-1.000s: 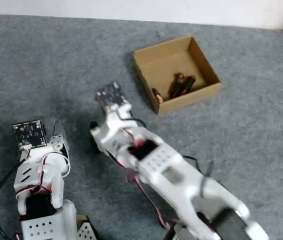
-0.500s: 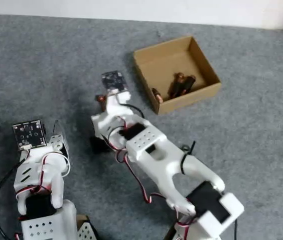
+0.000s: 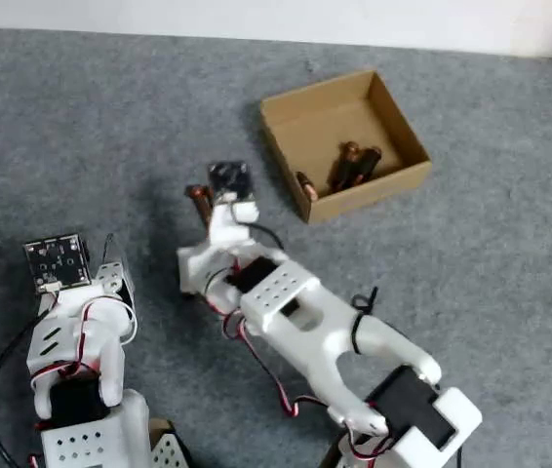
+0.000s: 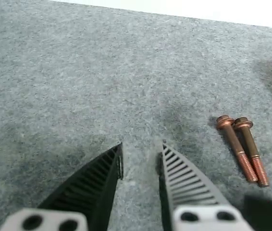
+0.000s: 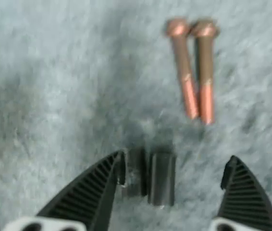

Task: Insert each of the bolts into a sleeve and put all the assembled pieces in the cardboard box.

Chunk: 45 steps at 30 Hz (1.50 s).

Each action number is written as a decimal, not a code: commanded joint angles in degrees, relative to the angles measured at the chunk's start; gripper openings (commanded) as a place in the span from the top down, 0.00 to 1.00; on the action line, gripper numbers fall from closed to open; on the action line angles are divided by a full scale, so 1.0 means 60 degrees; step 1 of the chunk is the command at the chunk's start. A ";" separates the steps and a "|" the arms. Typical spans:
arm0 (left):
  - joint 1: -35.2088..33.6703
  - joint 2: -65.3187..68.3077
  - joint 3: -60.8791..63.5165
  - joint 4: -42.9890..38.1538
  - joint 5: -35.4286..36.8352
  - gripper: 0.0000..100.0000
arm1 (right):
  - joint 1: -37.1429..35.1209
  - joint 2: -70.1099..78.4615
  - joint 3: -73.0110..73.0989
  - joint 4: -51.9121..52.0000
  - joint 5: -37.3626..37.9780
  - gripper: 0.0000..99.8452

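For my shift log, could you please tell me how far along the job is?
Done: a few assembled pieces lie in the cardboard box. In hand: the open right claw straddles two sleeves. Remaining: two bolts await sleeving and boxing.

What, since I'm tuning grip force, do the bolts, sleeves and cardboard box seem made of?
Bolts: metal, probably copper-plated steel, judging by the shiny orange-brown surface. Sleeves: dark grey metal, perhaps steel, with a dull finish; hard to be sure. Cardboard box: matte brown cardboard with thin walls.
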 commanded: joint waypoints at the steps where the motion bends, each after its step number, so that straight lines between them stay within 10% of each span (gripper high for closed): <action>1: -0.0139 -0.0081 -0.0623 -0.0220 0.0059 0.88 | -0.0300 -0.0418 0.0037 0.0007 -0.0073 0.71; 34: -0.0300 -0.0095 -0.0593 -0.0220 0.0044 0.88 | -0.0579 0.2762 -0.1341 0.1004 -0.0073 0.71; 45: -0.0300 -0.0095 -0.0593 -0.0220 0.0059 0.88 | -0.0549 0.3289 -0.2103 0.1604 -0.0073 0.99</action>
